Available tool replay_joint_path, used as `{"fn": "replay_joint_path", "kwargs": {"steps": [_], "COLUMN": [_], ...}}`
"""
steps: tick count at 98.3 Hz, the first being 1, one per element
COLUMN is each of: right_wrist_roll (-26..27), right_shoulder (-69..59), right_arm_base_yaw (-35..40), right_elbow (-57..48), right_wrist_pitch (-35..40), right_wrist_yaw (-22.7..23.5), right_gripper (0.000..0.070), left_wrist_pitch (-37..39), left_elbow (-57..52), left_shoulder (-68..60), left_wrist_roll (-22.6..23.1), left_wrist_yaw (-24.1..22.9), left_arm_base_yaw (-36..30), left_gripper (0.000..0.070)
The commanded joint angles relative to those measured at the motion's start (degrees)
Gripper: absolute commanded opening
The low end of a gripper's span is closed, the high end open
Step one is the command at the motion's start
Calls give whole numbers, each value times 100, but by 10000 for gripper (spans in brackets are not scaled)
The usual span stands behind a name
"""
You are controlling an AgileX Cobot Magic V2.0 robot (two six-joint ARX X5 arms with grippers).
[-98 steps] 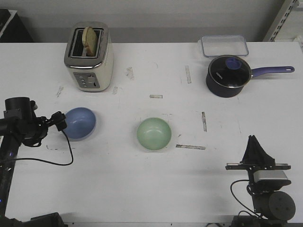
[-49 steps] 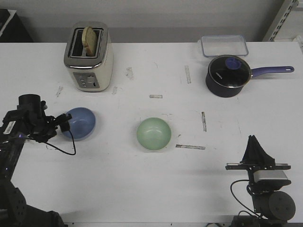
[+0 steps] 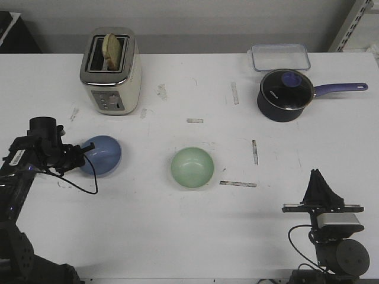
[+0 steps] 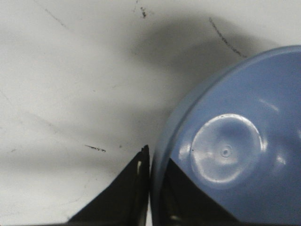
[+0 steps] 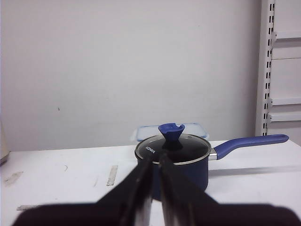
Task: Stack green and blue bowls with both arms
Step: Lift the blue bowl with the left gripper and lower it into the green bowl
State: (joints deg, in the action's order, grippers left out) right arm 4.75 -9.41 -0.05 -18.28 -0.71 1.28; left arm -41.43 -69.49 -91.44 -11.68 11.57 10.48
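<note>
Left claw pinches the blue bowl's rim between its fingers; green bowl sits apart. Right claw is closed, empty.

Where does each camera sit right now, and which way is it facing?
Front: above the robot, looking forward over the table; both arms show.
Left wrist: on the left arm, looking down at the blue bowl; left end effector straddles its rim.
Right wrist: on the parked right arm, looking level at the saucepan; right end effector shows.
Shared: front also shows bowl and saucepan.

Right gripper closed, aimed at lidded saucepan; clear container behind pan
</note>
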Motion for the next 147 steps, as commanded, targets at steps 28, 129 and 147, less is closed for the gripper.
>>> {"fn": "replay_joint_path", "kwargs": {"steps": [28,129,147], "right_wrist_roll": [37,37,37], "right_shoulder": [4,4,4], "right_arm_base_yaw": [0,0,0], "right_elbow": [-7,-7,-7], "right_wrist_pitch": [-79,-79,-79], "right_wrist_yaw": [-20,-20,-20], "right_gripper": [12,12,12], "left_wrist_pitch": [-990,452,463], "left_elbow": [-898,-1775,-1775], "left_shoulder": [313,-848,-911], "left_wrist_roll": [20,-896,-896], "left_wrist_yaw": [9,28,26], "left_arm_base_yaw": [-302,-4481,-4538], "left_gripper": [0,1,20]}}
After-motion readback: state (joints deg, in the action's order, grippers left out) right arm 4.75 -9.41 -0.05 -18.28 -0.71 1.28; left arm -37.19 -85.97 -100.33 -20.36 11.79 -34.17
